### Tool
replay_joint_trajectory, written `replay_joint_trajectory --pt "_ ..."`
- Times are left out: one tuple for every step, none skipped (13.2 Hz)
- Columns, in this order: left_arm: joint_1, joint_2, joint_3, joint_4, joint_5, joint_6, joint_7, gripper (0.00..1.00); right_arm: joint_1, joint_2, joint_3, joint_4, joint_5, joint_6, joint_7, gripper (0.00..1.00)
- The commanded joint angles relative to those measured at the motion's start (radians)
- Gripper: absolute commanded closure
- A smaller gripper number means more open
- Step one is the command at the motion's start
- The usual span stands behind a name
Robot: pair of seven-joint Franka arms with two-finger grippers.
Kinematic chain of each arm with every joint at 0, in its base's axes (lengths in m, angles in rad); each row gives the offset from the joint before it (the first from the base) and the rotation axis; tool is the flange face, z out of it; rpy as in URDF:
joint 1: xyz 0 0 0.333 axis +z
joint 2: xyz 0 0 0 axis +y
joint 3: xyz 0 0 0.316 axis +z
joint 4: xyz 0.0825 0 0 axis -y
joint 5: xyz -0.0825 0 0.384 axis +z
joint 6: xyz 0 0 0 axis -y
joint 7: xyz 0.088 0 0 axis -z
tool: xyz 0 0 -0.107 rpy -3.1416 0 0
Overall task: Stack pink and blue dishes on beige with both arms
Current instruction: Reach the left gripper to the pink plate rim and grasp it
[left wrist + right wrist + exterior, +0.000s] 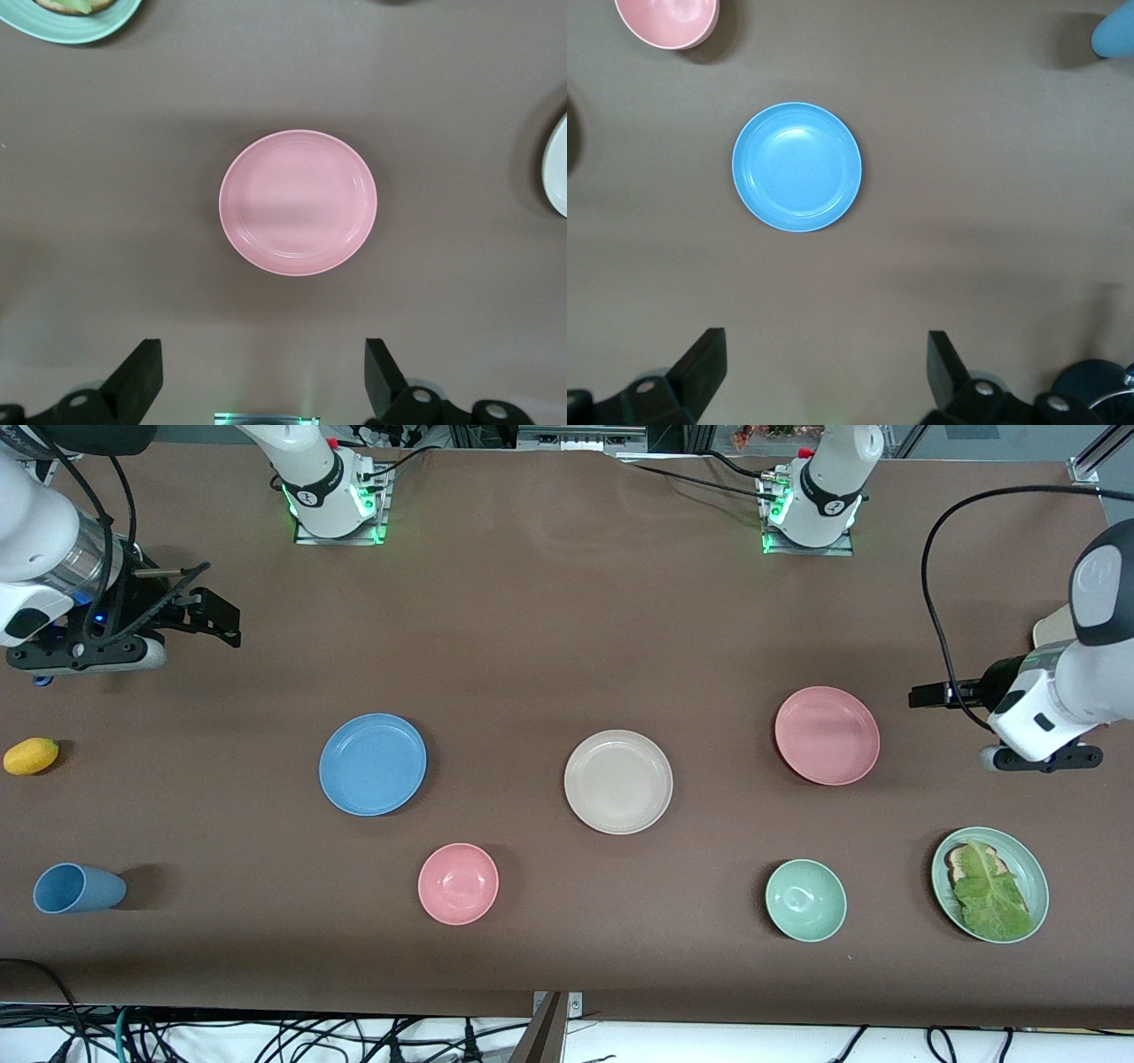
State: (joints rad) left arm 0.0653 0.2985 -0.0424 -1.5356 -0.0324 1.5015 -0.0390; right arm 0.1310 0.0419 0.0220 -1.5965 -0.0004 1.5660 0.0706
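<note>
Black fingers stand apart on both grippers, each holding nothing: the left gripper (263, 372) hangs near the pink plate (827, 735), the right gripper (826, 367) near the blue plate (372, 763). Between those plates lies the beige plate (617, 781).

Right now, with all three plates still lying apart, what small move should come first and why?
Probably lower the left pincer toward the pink plate. It is open, empty and lined up with that plate, and the beige plate lies bare. The right pincer, also open, waits facing the blue plate.
</note>
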Motion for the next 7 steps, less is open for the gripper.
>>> replay_joint_trajectory --pt "-0.001 0.059 -0.005 0.031 -0.006 0.0 -0.009 0.0 -0.005 0.004 0.007 0.018 -0.006 -0.006 0.005 0.0" --pt "-0.001 0.083 -0.005 0.031 -0.006 0.02 -0.009 0.0 -0.005 0.006 0.007 0.018 -0.006 -0.007 0.005 0.0" --pt "-0.001 0.117 -0.005 0.031 -0.012 0.032 -0.005 0.0 -0.007 0.006 0.007 0.018 -0.006 -0.007 0.005 0.0" --pt "-0.005 0.149 -0.007 0.031 -0.007 0.032 0.001 0.0 -0.007 0.006 0.007 0.018 -0.006 -0.007 0.005 0.0" --pt "-0.007 0.172 -0.007 0.031 -0.01 0.034 0.001 0.0 -0.007 0.004 0.007 0.018 -0.004 -0.007 0.005 0.0" --pt "-0.004 0.201 -0.007 0.031 -0.017 0.057 0.002 0.0 -0.007 0.006 0.007 0.018 -0.004 -0.006 0.005 0.0" --pt "0.01 0.218 -0.008 0.02 -0.018 0.133 0.008 0.0 -0.007 0.004 0.007 0.018 -0.004 -0.003 0.005 0.0"
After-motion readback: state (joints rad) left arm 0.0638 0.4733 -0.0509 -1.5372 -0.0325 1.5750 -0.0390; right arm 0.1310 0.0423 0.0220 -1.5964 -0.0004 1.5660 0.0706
